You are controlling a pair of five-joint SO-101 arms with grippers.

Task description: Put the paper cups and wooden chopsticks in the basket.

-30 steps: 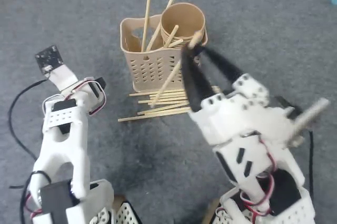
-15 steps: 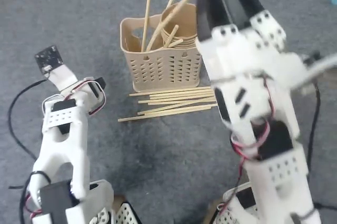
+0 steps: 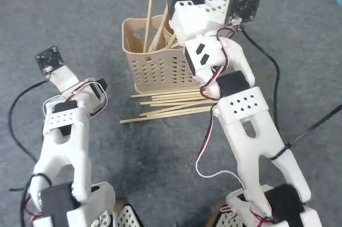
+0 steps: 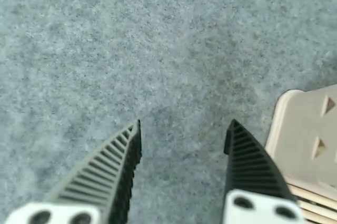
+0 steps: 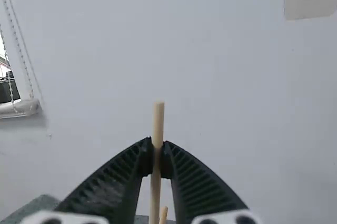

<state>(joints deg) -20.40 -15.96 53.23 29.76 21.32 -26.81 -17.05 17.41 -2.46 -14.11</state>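
1. Right gripper (image 5: 156, 153): the jaws are closed onto a single wooden chopstick (image 5: 157, 118). The stick stands upright between the fingertips, and its upper end projects above them.
2. Right arm (image 3: 214, 45): in the high view it is extended across the table, with its wrist above the far side of the basket (image 3: 160, 69).
3. Left gripper (image 4: 184, 129): the jaws are spread wide with nothing between them. It hangs over bare grey carpet (image 4: 158, 39), with a corner of the basket just beside one finger.
4. Basket: it stands upright on the carpet between the two arms, towards the far edge. Several chopsticks in the basket (image 3: 149, 18) lean against its rim, their ends rising above it.
5. Loose chopsticks (image 3: 171, 104): a row lies flat on the carpet, just in front of the basket's near wall and roughly parallel to it. One end of the row passes under the right arm.
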